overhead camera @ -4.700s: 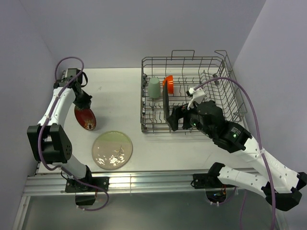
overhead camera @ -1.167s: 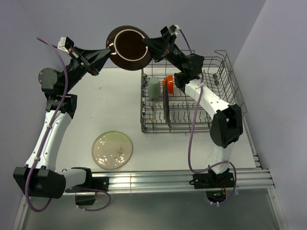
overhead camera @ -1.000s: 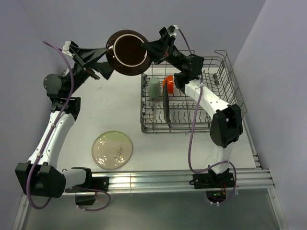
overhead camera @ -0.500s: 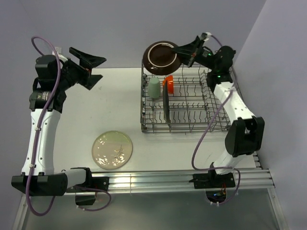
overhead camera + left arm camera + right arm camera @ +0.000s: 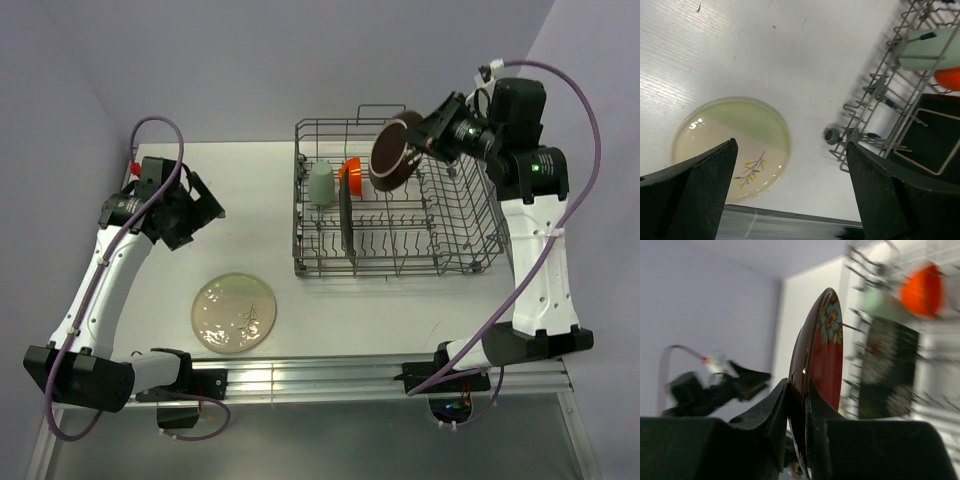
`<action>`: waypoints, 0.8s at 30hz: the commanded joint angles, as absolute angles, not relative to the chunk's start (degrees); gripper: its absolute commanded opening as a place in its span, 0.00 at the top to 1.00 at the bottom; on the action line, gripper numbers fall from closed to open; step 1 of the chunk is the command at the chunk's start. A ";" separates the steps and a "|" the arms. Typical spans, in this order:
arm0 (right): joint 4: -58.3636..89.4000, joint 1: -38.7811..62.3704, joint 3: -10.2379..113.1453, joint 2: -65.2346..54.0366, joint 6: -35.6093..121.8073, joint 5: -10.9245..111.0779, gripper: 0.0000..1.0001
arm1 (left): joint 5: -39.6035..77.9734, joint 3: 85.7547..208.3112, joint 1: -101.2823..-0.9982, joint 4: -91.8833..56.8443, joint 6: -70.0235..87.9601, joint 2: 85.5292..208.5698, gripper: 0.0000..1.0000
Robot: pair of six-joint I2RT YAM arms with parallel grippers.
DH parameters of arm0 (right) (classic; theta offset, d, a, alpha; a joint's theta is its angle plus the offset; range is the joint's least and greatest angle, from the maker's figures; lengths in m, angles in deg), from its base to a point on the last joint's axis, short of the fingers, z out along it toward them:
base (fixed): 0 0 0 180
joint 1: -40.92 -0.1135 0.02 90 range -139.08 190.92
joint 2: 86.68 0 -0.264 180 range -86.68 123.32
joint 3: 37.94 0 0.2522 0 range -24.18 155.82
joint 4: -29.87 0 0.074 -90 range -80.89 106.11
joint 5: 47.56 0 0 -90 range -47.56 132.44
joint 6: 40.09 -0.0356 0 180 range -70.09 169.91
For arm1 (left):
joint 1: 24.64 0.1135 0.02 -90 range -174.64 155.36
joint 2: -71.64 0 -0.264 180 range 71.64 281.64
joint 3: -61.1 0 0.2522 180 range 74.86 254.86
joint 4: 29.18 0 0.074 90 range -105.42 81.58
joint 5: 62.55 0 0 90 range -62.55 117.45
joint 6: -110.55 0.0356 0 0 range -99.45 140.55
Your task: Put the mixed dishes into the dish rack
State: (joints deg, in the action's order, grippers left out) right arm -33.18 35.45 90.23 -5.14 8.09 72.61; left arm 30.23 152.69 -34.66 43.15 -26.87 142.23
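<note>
My right gripper (image 5: 424,141) is shut on the rim of the small red flowered plate (image 5: 393,152), holding it on edge above the back of the dish rack (image 5: 470,215). In the right wrist view both fingers pinch the red plate (image 5: 829,347) at its lower rim. The pale green cup (image 5: 320,183), orange bowl (image 5: 350,172) and black square plate (image 5: 346,225) stand in the rack's left part. The cream leaf-sprig plate (image 5: 234,312) lies flat on the table. My left gripper (image 5: 199,214) hangs open and empty above the table, left of the rack, and the cream plate (image 5: 730,145) shows below it.
The rack's corner foot (image 5: 831,134) sits right of the cream plate. The table's front rail (image 5: 300,378) runs along the near edge. Purple walls close in the back and both sides. Upright tines fill the rack's right half (image 5: 450,235).
The right arm has taken the red plate from the left gripper, moved it above the rack and turned it on edge. The left arm has pulled back, open.
</note>
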 commanded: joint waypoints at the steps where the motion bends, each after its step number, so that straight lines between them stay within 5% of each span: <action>1: -42.78 35.12 84.38 -7.48 16.78 60.81 1.00 | 36.15 151.25 -36.59 43.21 -21.91 142.48 0.04; 10: -39.27 28.10 69.36 -9.69 19.50 51.14 1.00 | 27.99 140.70 -36.95 37.42 -19.62 141.34 0.05; 24: -33.38 24.13 65.65 -4.59 23.19 47.88 1.00 | 23.05 135.95 -36.86 34.86 -20.23 138.09 0.05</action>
